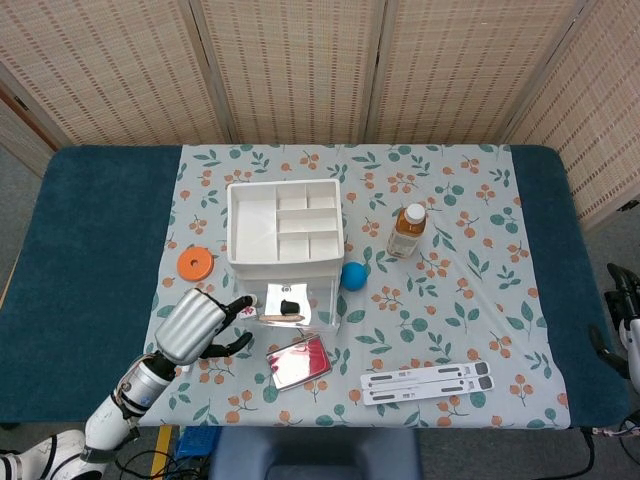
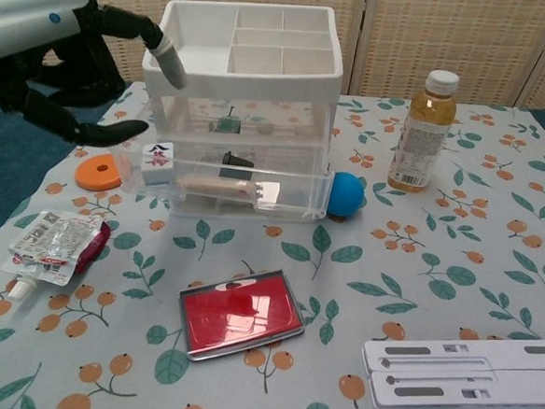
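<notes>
1. My left hand (image 2: 62, 63) hangs above the table with its fingers spread apart and nothing between them; one fingertip (image 2: 170, 63) sits right at the upper left corner of the white drawer box (image 2: 241, 48).
2. In the head view the same left hand (image 1: 195, 325) shows just to the left of the box's clear pulled-out drawer (image 1: 295, 303), near it but, as far as I can see, not gripping it.
3. The drawer (image 2: 236, 188) lies just right of and below my left hand, and it holds a long tan stick and a small dark piece.
4. A small tile with a red and black mark (image 2: 159, 157) stands just under my left hand, inside the drawer, at its left end.
5. An orange disc (image 2: 99, 172) lies directly below the hand on the cloth, touching nothing else that I can tell.
6. A crumpled pouch with a red back (image 2: 56, 243) lies farther below the hand, toward me.
7. A red flat case (image 2: 240, 313) lies to the right of the pouch, in front of the drawer.
8. A blue ball (image 2: 346, 194) rests against the right side of the box, well apart from my left hand.
9. A bottle of amber drink (image 2: 424, 131) stands upright beyond the ball, farther right.
10. A white folded stand (image 2: 462, 370) lies flat at the near right.
11. My right hand (image 1: 625, 325) shows only at the right edge of the head view, well off the cloth; I cannot tell how its fingers are set.
</notes>
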You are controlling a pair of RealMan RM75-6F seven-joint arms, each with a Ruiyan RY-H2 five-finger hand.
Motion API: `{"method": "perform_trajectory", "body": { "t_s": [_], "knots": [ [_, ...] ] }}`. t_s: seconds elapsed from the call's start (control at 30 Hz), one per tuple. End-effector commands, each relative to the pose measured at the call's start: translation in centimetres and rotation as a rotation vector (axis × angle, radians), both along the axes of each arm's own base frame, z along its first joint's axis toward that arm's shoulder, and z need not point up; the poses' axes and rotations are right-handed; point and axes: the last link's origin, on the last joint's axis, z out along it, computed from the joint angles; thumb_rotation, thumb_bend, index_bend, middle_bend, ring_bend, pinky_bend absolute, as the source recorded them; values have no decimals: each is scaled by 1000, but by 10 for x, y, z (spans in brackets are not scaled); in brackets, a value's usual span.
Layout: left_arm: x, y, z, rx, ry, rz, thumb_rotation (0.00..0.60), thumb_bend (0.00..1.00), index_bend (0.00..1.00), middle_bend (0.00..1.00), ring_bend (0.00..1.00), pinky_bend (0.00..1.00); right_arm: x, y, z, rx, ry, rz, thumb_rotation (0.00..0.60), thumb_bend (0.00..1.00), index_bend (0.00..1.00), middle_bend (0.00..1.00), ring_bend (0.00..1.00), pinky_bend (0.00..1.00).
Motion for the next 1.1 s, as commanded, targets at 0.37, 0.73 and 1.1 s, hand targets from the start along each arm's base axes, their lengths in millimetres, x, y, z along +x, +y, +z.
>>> {"method": "perform_trajectory", "body": {
  "t_s": [0.37, 0.73, 1.1],
  "knots": [
    [34, 65, 8, 195, 257, -431, 600, 206, 368, 921, 1000, 1000, 8, 3, 3, -6, 10, 21, 600, 376, 33, 138, 64, 107],
    [54, 74, -17, 203, 431, -558, 600, 189, 368, 921, 1000, 1000, 12, 8, 10, -28, 24, 24, 600, 376, 33, 138, 64, 107],
    [58, 83, -22, 170, 561, -499, 600, 185, 362, 921, 1000, 1000, 9, 7, 8, -24, 17, 15, 600, 376, 34, 138, 64, 107]
  ]
}}
